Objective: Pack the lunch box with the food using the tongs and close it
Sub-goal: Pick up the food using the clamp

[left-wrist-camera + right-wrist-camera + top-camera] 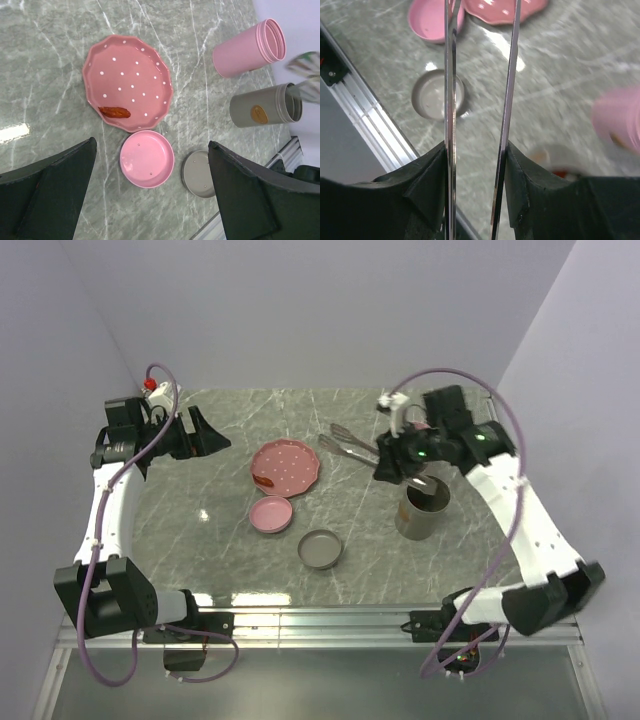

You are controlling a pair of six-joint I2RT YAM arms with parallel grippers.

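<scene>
Right claw (476, 175) grips the tongs (511, 75), both slim arms pinched between its fingers with a gap left between them. The tips run out of its wrist view and nothing shows caught. One red sausage (115, 112) sits on the dotted plate (130, 75), at the near-left rim. From the right claw it lies leftward, across the plate from the tong tips. Its long axis runs roughly left-right, about in line with the tongs (likely a clean pinch across its width). Left claw (208, 432) gapes wide and empty, nearer the plate but toolless. Pink tub (240, 52) and grey tub (247, 112) stand uncovered by the right claw.
</scene>
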